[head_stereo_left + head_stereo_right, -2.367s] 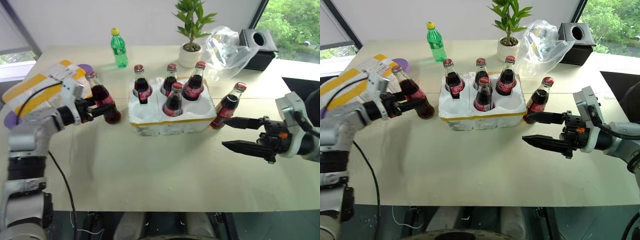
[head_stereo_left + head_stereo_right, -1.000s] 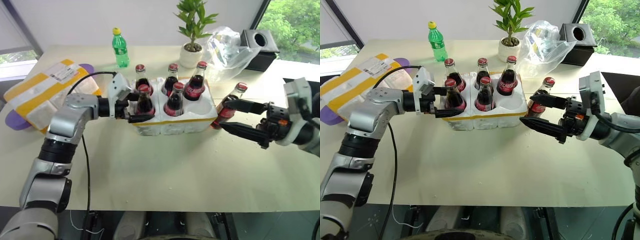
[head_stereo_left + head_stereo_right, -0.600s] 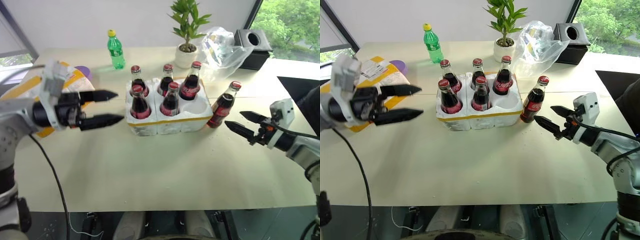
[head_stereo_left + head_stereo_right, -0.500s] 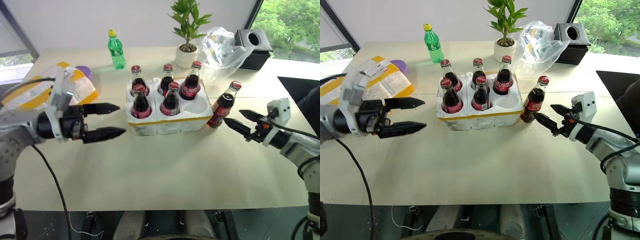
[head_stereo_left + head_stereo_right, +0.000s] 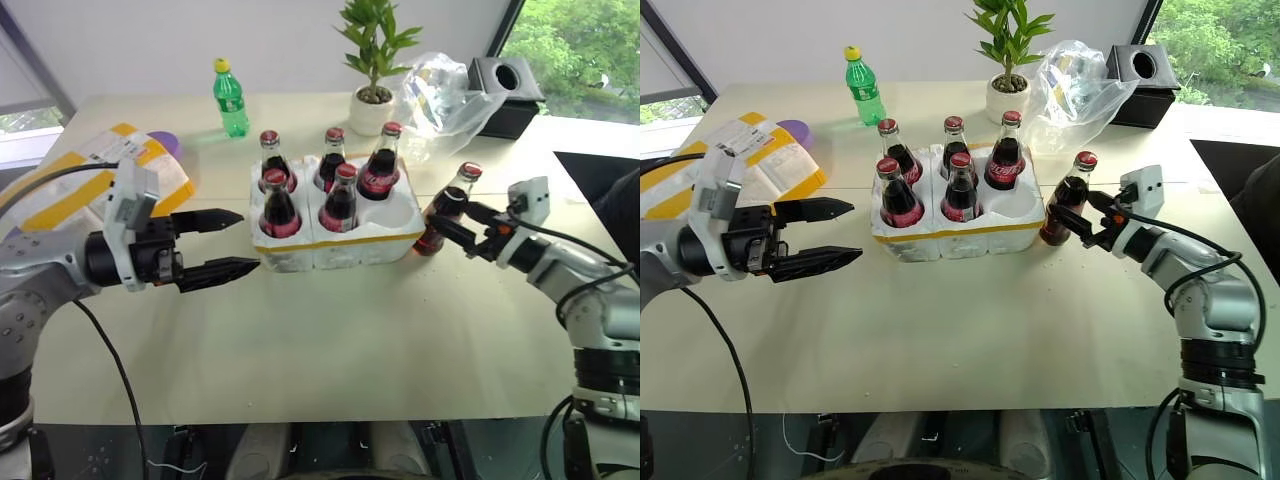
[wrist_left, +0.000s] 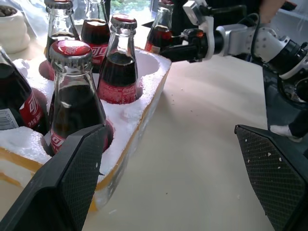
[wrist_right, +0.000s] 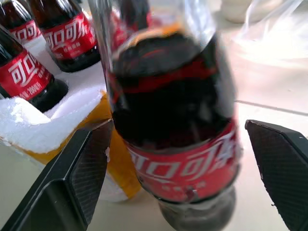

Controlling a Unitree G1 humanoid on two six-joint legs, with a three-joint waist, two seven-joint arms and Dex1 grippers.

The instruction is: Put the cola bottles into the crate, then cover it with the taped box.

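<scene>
1. White styrofoam taped box with yellow stripes and shipping label (image 5: 95, 170) lies far left on the table, not yet used.
2. Left gripper (image 5: 225, 243) has pulled back left of the crate, fingers wide apart, empty; its bottle now stands in the near-left well.
3. White styrofoam crate with yellow-taped rim (image 5: 335, 245) sits centre, five dark glass cola bottles with red caps (image 5: 339, 198) seated; near-right well empty.
4. Sixth cola bottle (image 5: 443, 211) stands on the table just right of the crate.
5. Right gripper (image 5: 1078, 221) has advanced to it, jaws spread wide either side of the bottle, not clamped yet.
</scene>
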